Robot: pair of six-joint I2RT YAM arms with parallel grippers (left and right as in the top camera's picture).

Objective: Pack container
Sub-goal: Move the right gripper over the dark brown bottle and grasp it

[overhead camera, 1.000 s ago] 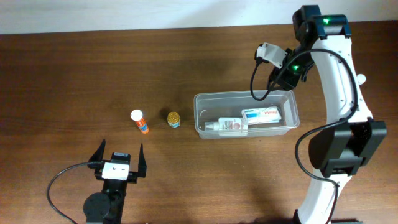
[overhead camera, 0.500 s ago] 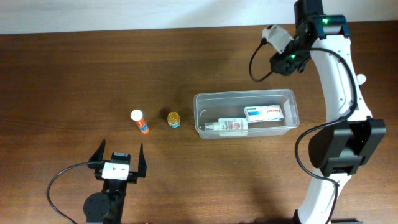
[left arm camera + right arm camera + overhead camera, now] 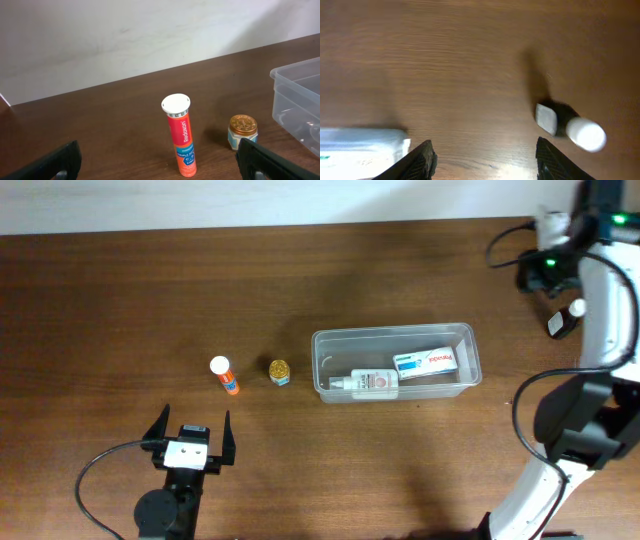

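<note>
A clear plastic container (image 3: 395, 331) is sitting right of centre on a brown wooden table (image 3: 120, 290). Inside it, a white box (image 3: 425, 363) is lying toward the right end. A small pale bottle (image 3: 366, 382) is lying on its side along the near wall, just beside the box.

Near the container's left end but not touching it, a small gold-lidded jar (image 3: 279, 369) is standing. Further left, an orange tube (image 3: 226, 376) with a white cap is standing upright.

The left gripper (image 3: 193, 425) is resting near the front left of the table. Its fingers are spread wide and holding nothing, and they are facing the tube and jar.

The right gripper (image 3: 485, 150) is hanging over the far right of the table, well apart from the container, with its jaws spread and empty. A small dark bottle with a white cap (image 3: 572, 129) is sitting on the wood below it.
</note>
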